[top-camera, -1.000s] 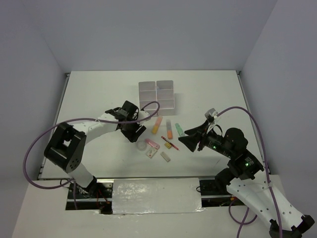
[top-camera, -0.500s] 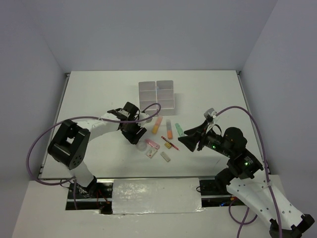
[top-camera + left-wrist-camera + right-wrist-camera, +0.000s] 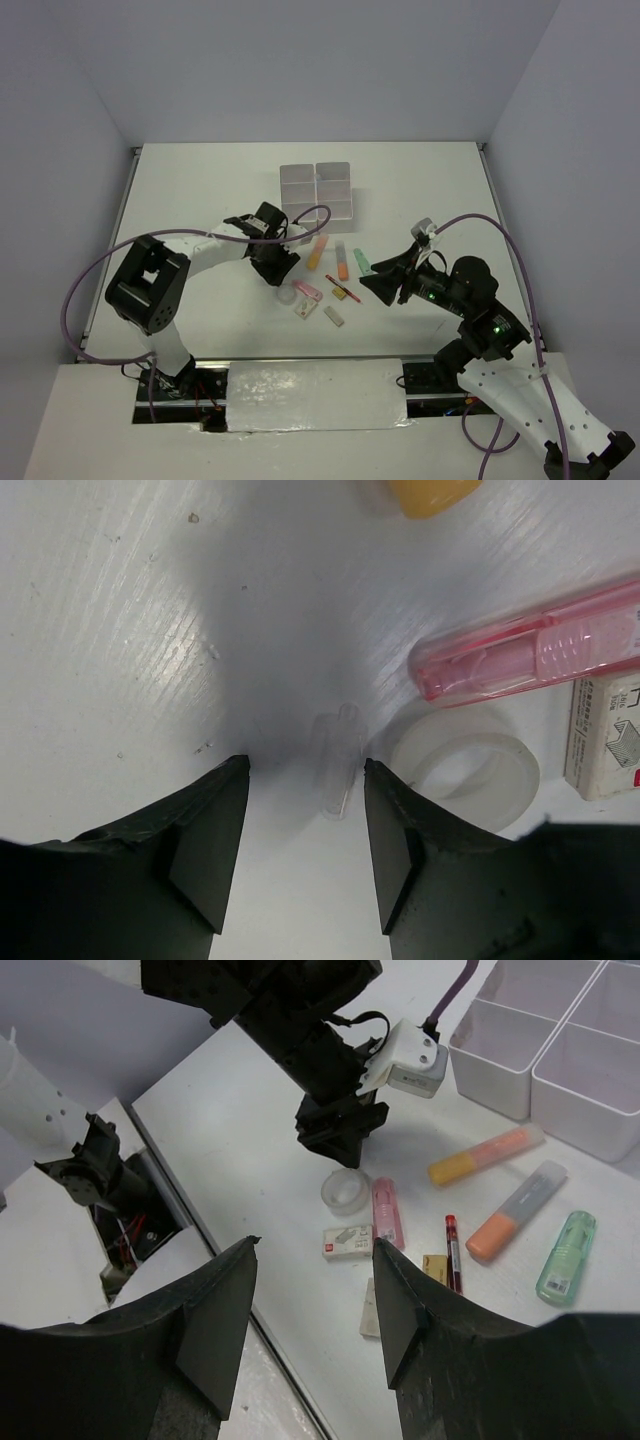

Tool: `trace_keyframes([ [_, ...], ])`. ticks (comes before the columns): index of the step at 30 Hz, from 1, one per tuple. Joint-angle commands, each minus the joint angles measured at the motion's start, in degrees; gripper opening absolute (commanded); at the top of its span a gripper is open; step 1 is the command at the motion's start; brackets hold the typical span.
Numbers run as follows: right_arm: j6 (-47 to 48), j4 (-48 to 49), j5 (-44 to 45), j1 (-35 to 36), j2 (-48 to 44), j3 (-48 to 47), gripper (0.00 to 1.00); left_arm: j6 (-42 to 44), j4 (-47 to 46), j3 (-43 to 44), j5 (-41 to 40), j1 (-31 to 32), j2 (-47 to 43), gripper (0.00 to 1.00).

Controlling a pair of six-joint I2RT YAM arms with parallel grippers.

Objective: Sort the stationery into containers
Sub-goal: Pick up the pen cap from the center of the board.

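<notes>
Left claw [image 3: 305, 772] shifted; white table [image 3: 200, 190], grey walls [image 3: 300, 70].

We see only the tip of the orange highlighter [image 3: 430, 492] at the left wrist view's top edge, and the pink item [image 3: 530, 655] runs off its right. The containers [image 3: 490, 1080] overrun the right wrist view's corner.

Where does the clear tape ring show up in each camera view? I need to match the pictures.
Top external: the clear tape ring lies on the table just on the near side of the left gripper, at the left end of the loose items.
Left wrist: right of centre, just past the right-hand fingertip.
Right wrist: mid-frame, just below the left gripper.
Shared landmark: the pink translucent item lies right beside the ring.
</notes>
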State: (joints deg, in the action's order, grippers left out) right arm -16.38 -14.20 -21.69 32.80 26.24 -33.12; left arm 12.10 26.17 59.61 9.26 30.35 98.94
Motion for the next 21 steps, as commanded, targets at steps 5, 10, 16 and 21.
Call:
trace_keyframes([
  [5,1.2,1.5,-0.9,0.4,0.9,-1.9,0.57,0.7,1.7,-0.2,1.3,0.7,1.9,0.58],
  [10,1.3,1.4,-0.7,0.4,0.8,-2.0,0.56,0.6,1.9,0.1,1.2,0.7,2.5,0.38],
  [16,1.4,1.1,-0.6,0.3,0.8,-2.2,0.56,0.6,2.0,0.2,0.4,0.7,3.0,0.15],
  [21,1.4,1.1,-0.5,0.4,1.0,-2.2,0.55,-0.6,2.5,1.0,-1.0,0.7,1.8,0.00],
])
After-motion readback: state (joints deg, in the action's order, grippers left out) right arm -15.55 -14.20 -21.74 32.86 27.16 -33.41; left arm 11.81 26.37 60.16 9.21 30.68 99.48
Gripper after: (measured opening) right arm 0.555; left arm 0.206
